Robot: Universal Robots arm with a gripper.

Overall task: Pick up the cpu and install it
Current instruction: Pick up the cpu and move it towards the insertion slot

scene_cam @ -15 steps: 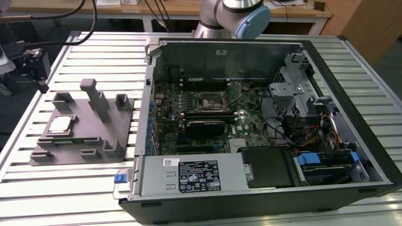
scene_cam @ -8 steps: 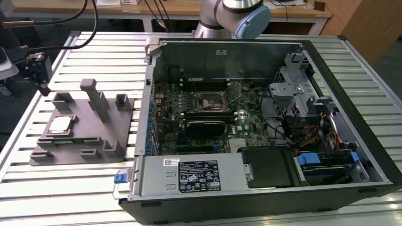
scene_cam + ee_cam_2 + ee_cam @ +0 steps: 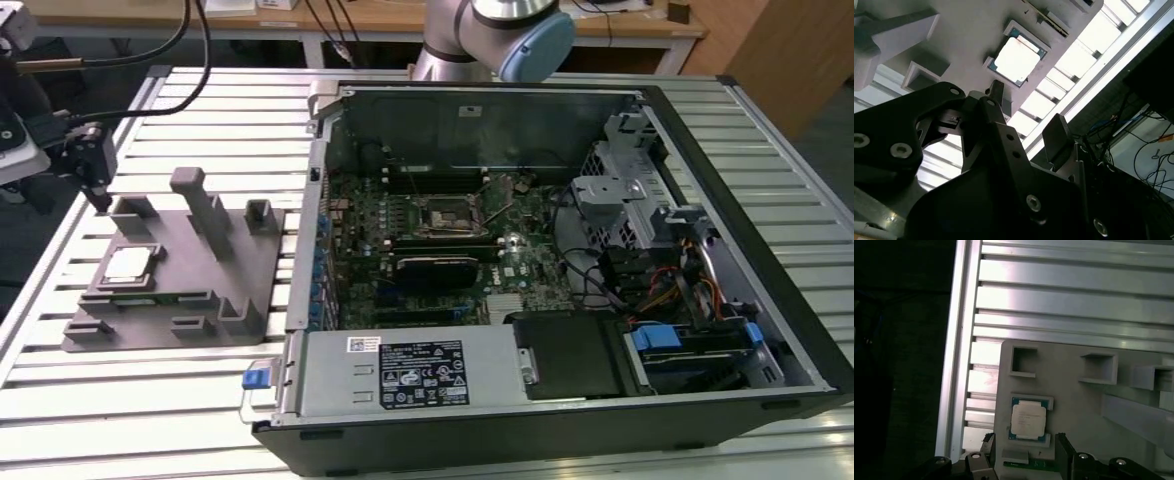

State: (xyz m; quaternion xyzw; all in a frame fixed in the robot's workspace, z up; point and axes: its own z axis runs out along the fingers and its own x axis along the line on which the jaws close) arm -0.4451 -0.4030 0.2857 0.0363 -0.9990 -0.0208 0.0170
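Claw: the black claw (image 3: pixel 95 203) hangs at about 9 o'clock in the exterior view, over the far corner of the grey block. It is open and holds nothing.
Fingers: in the first wrist view the two fingers (image 3: pixel 1063 451) stand apart, with a gap wider than the cpu. The second wrist view shows the same spread (image 3: pixel 1056 137).
Cpu: the cpu (image 3: pixel 130 265) lies flat with its silvery top up, in a shallow framed seat on the grey block. It also shows in both wrist views (image 3: pixel 1018 61) (image 3: pixel 1027 420).
Claw to cpu: they are apart and not touching. In the exterior view the claw sits toward 11 o'clock of the cpu, near it.
Grey block: the grey block (image 3: pixel 200 295) rests on the surface at 8 to 9 o'clock in the exterior view. It carries one tall upright post and small open pockets.
Surface: the surface (image 3: pixel 134 410) is made of ribbed metal slats and carries both the grey block and the computer case.
Computer case: the open computer case (image 3: pixel 801 340) fills the middle and the 3 o'clock side of the exterior view, just beside the grey block.
Socket: the square socket (image 3: pixel 441 212) sits on the green board inside the case, well apart from the cpu.
Arm: the arm (image 3: pixel 501 35) rises at 12 o'clock in the exterior view, behind the case.
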